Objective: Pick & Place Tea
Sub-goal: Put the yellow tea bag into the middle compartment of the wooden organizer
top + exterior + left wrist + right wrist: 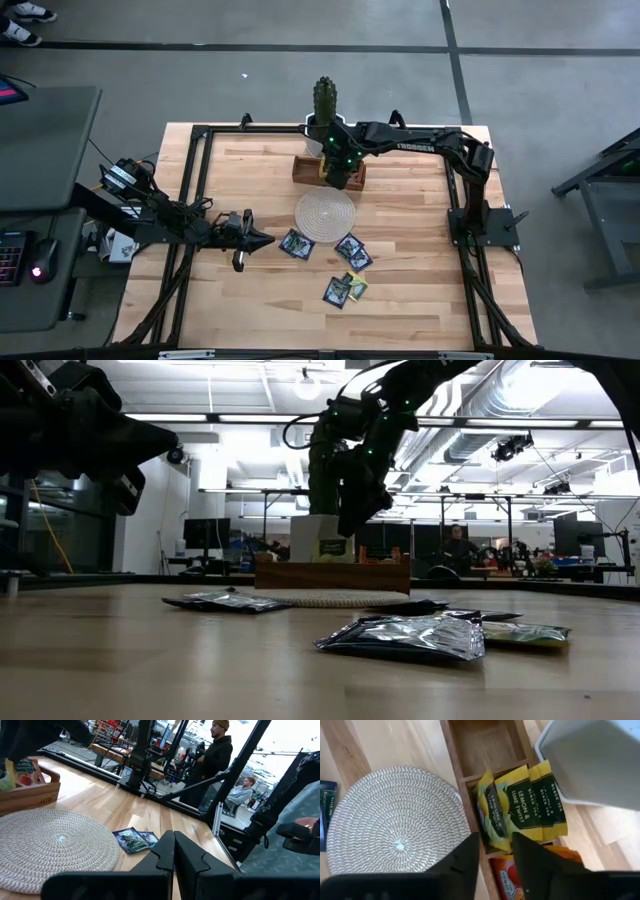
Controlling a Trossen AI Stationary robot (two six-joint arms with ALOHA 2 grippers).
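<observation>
Hovering over the brown wooden tray (303,170) at the far middle of the counter (420,290), the right end effector (495,851) had its fingers narrowly parted with nothing between them. Just beneath it, yellow lemon tea sachets (520,802) stood in one tray compartment, with an orange sachet (512,872) in the next. A white pot holding a cactus (326,100) stood beside the tray. The round woven mat (324,214) lay just in front of the tray. Dark blue sachets lay loose on the counter: two (296,244) at the mat's left edge, two (353,251) at its right, and another (337,291) nearer the front, touching a yellow-green one (357,287). The left end effector (262,239) hung left of the mat, fingers pressed together and empty.
</observation>
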